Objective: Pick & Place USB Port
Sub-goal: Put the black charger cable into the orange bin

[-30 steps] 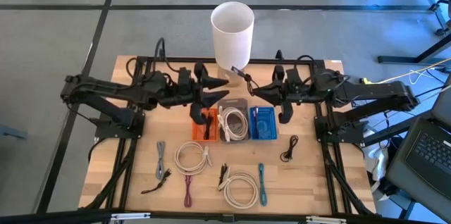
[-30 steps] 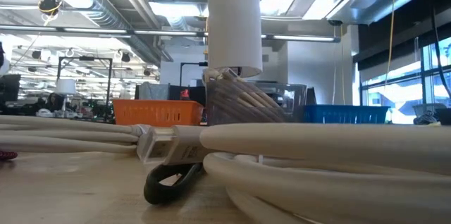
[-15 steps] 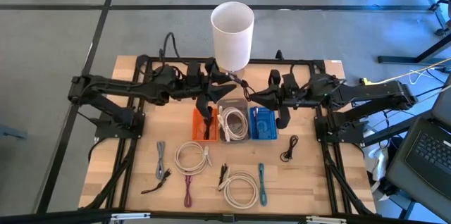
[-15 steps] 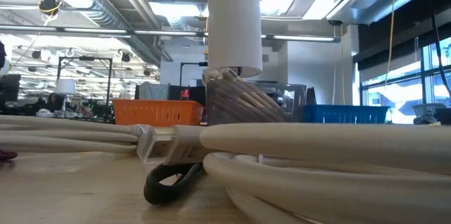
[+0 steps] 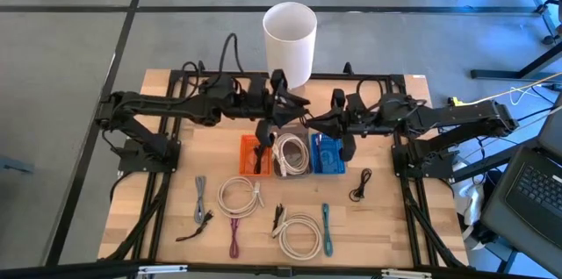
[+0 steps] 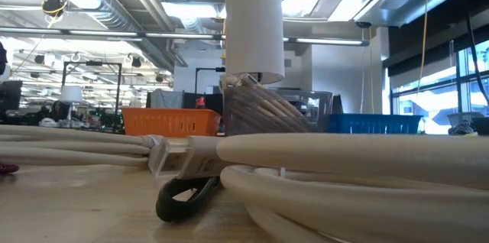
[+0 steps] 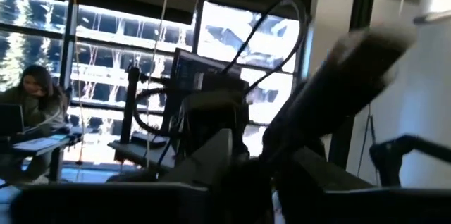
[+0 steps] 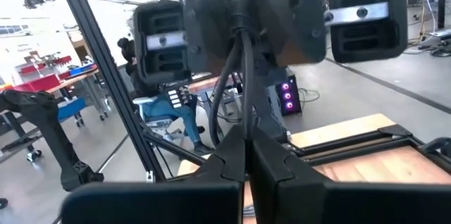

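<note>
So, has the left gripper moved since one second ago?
Yes. In the high view, the left gripper has shifted slightly toward the picture's right.

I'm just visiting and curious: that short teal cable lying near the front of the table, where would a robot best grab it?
Probably at the middle of the teal cable, coming straight down from above. It lies flat and nearly straight, running front to back, so jaws set across its thin width would close on it. The white coil lies close on its left, so keep that side clear.
</note>
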`<control>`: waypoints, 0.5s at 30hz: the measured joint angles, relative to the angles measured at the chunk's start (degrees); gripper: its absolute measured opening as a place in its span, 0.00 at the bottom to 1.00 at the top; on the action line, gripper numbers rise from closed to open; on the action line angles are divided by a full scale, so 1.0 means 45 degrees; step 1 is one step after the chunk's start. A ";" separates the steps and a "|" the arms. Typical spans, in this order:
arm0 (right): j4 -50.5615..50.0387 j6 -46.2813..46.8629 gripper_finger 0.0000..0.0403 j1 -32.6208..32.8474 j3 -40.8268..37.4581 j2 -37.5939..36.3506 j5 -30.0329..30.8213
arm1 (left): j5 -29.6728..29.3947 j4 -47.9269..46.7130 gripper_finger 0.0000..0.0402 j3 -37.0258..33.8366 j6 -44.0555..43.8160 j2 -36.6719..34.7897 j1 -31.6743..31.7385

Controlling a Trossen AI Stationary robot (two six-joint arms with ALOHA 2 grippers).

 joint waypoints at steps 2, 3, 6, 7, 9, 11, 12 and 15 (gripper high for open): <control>-0.0028 0.0025 0.01 0.0000 0.0000 0.0000 -0.0004 | 0.0220 -0.0443 0.08 0.0103 0.0347 0.0005 -0.0034; -0.0038 0.0018 0.01 0.0000 0.0000 0.0007 -0.0004 | 0.0414 -0.0470 0.06 0.0111 0.0361 0.0005 -0.0034; -0.0023 0.0001 0.01 0.0005 0.0000 0.0005 -0.0009 | 0.0609 -0.0414 0.06 0.0111 0.0291 0.0005 -0.0014; -0.0028 0.0001 0.01 0.0005 0.0000 0.0005 -0.0009 | 0.0612 -0.0410 0.06 0.0111 0.0294 0.0005 -0.0010; -0.0024 -0.0016 0.01 0.0000 0.0000 0.0005 -0.0009 | 0.0612 -0.0407 0.06 0.0111 0.0272 0.0005 -0.0010; -0.0033 -0.0271 0.02 0.0000 0.0000 0.0005 -0.0009 | 0.0621 -0.0407 0.06 0.0111 0.0203 0.0005 -0.0010; -0.0046 -0.0333 0.03 0.0000 0.0000 0.0005 -0.0005 | 0.0625 -0.0411 0.06 0.0111 0.0198 0.0005 -0.0010; -0.0250 -0.0658 0.10 -0.0019 0.0000 0.0000 0.0007 | 0.0652 -0.0443 0.06 0.0111 0.0174 0.0017 -0.0012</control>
